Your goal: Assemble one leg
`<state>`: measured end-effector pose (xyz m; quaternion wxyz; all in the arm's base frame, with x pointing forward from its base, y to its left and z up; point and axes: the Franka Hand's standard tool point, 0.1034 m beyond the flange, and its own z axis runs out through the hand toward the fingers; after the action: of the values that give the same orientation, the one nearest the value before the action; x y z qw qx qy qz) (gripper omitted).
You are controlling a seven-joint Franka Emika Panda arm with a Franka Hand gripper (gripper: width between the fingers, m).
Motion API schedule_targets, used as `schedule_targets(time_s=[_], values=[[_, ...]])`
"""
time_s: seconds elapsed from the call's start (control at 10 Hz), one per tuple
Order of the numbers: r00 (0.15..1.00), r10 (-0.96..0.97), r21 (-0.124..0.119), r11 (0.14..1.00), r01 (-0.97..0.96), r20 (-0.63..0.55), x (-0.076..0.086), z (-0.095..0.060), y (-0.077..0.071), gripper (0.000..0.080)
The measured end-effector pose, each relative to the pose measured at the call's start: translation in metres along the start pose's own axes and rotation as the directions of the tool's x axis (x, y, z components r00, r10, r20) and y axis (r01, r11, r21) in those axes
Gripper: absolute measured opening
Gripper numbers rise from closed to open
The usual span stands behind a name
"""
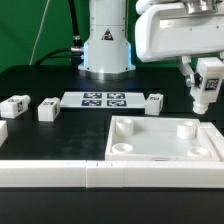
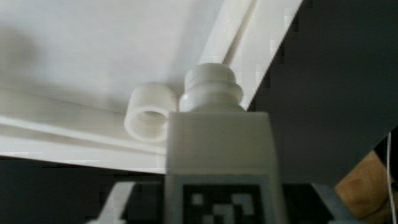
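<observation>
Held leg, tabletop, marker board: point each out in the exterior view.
held leg [image 1: 208, 90], exterior view, on its tagged face.
tabletop [image 1: 160, 140], exterior view, on the bare middle.
marker board [image 1: 104, 99], exterior view, on its centre.

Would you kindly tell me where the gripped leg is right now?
At the exterior view's right, the leg hangs in the gripper, above the tabletop near its right-hand front socket.

Wrist view blurred; tag [image 2: 222, 205] on the leg [image 2: 219, 150] cut by edge.

Black table [image 1: 60, 140] w/ green backdrop [image 1: 18, 30] behind, bright even light.
</observation>
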<state>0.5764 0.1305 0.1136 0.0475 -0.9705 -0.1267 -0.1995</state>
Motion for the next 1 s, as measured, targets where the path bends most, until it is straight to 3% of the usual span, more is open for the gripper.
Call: schedule_targets(time_s=[0.3,0.6,1.0], values=[[0.999,-0.042,0.006,0.999,0.042,-0.033,0.037,0.027,0.008,0.0287],[0.996,-0.08,-0.003,0.997,0.08,-0.04,0.032,0.046,0.023,0.0287],[0.996,-0.081,-0.001,0.997,0.081,-0.038,0.031,0.047,0.022,0.0287]])
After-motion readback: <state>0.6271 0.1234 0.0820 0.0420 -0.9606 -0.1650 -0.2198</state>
